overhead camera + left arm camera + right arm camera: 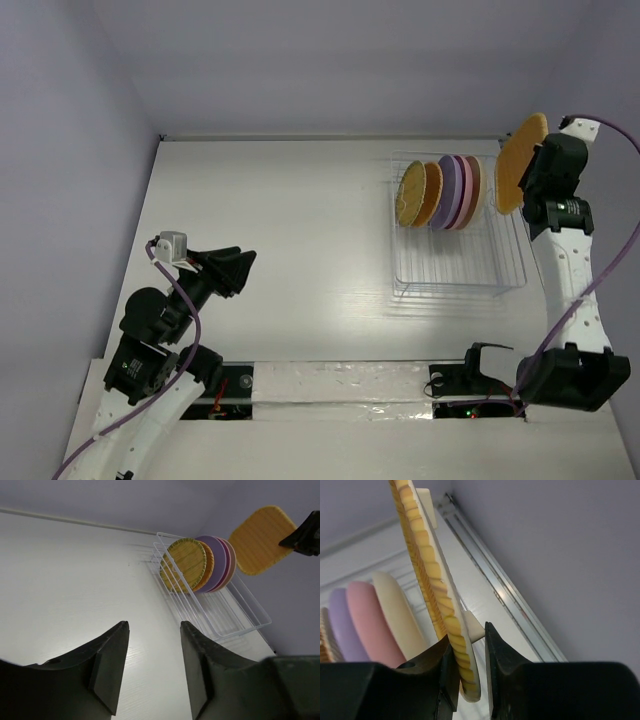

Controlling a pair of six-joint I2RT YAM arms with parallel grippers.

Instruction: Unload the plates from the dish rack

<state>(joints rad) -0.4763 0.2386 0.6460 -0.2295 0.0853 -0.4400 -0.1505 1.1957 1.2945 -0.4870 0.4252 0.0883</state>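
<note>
My right gripper [537, 178] is shut on an orange-yellow woven-look plate [520, 160] and holds it on edge in the air, above the right end of the dish rack [460, 278]. The right wrist view shows the plate's rim [427, 570] between my fingers [445, 660]. The rack holds two orange-yellow plates [416, 193], a lavender one [447, 190], a pink one [463, 188] and a cream one [475, 180], all upright at its far end. My left gripper [243, 268] is open and empty, low over the table at the left, far from the rack.
The rack's near half [235, 622] holds no plates. A white table [290, 230] spreads between the two arms. Grey walls close the back and sides. A metal rail [520, 605] runs along the table's right edge.
</note>
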